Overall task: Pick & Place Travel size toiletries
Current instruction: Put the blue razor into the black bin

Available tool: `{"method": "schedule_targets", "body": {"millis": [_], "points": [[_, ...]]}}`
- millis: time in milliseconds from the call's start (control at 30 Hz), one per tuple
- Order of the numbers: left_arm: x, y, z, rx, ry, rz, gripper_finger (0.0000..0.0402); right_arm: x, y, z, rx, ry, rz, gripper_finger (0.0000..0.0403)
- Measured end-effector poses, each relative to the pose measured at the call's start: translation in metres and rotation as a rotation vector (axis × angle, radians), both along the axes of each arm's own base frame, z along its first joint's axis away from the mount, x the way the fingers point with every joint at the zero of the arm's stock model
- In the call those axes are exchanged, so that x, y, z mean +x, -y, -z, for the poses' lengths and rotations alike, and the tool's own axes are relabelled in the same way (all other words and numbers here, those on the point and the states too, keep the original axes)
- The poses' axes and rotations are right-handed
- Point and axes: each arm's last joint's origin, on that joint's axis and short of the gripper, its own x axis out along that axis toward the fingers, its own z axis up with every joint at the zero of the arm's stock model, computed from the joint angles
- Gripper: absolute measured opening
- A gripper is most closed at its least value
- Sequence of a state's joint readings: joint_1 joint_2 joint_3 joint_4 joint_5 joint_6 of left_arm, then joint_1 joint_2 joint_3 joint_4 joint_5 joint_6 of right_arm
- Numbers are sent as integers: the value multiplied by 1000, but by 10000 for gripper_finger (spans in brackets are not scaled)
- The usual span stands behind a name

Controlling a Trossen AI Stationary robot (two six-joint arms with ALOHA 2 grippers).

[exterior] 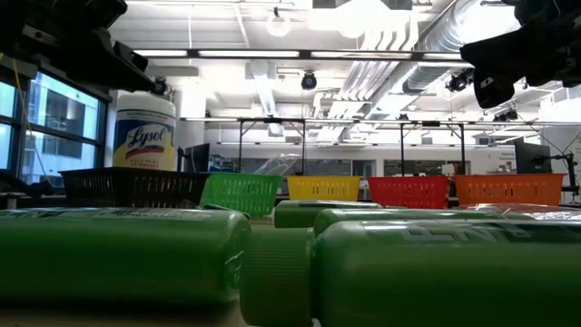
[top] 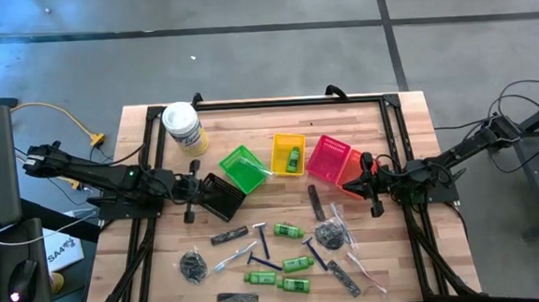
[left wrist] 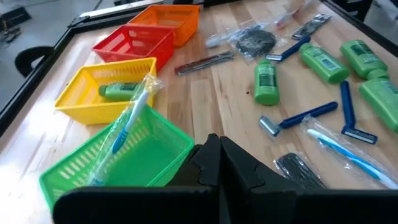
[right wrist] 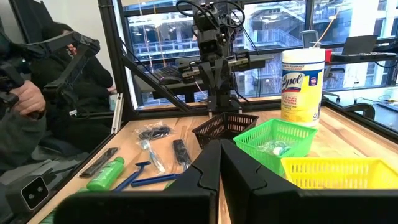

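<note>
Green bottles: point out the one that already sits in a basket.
It is the green bottle lying inside the yellow basket. Every other green bottle, such as the one near the table's middle, lies loose on the wooden table.

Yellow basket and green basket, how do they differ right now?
The yellow basket holds a green bottle lying inside it; the green basket holds a wrapped toothbrush that leans on its rim and sticks out. From above, the yellow basket sits square in the row, while the green basket is turned at an angle. Both are small slotted plastic baskets, side by side on the table.
</note>
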State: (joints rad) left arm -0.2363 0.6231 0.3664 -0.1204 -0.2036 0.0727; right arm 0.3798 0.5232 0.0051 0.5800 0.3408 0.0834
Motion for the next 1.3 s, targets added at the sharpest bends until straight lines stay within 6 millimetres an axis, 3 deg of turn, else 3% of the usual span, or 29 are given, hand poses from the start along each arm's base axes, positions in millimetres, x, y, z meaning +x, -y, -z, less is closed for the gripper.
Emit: {"method": "schedule_targets", "body": {"millis": [433,600,800,967,1133,1300], "points": [[0,0,0,-3,-2,11,0,2,-1,1,21,-22,-1,4],[0,0,0,-7,-1,10,0,13,-5,-8,16,-89,-1,4],[0,0,0,-35,-3,1,0,44,-21,-25,97,-416,21,4],[0,0,0,-35,-5,0,0,79,-51,-37,82,-652,23,3],[0,0,0,-35,-5,0,0,113,-78,-46,81,-731,-4,3],[0,0,1,-52,-15,-8,0,138,-99,-38,128,-874,-36,3]]}}
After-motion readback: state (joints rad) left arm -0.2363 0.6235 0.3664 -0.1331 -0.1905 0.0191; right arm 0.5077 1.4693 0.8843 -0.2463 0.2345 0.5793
